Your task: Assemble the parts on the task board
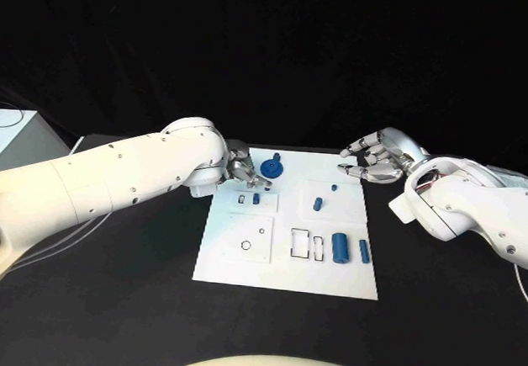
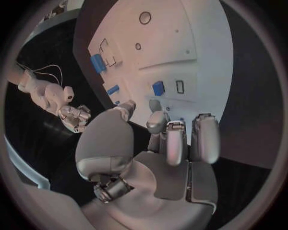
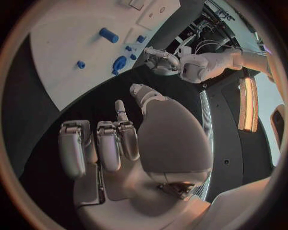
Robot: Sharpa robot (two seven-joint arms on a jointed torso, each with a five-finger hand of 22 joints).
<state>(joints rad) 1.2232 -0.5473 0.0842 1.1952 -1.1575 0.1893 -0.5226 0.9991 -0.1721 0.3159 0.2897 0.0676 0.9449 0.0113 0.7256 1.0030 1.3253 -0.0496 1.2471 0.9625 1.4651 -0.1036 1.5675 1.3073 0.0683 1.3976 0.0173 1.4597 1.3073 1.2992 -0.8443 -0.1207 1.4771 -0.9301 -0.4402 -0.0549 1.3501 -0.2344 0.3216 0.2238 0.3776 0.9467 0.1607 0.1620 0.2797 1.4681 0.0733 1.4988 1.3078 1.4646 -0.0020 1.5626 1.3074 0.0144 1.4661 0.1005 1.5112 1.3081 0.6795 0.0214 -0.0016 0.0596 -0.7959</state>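
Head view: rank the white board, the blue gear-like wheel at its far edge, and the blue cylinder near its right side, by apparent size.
1. White board, by far largest.
2. Blue wheel.
3. Blue cylinder, close to the wheel in apparent size, so that order is unsure.

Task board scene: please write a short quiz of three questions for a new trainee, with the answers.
1. True or false: the right hand holds a blue part.
2. Which hand is over the far left corner of the task board: A left, B right?
3. Fill in: the blue cylinder near the board's right edge lies ____ (flat / upright).

Key: 1 false, it holds nothing. 2 A, the left hand. 3 flat.
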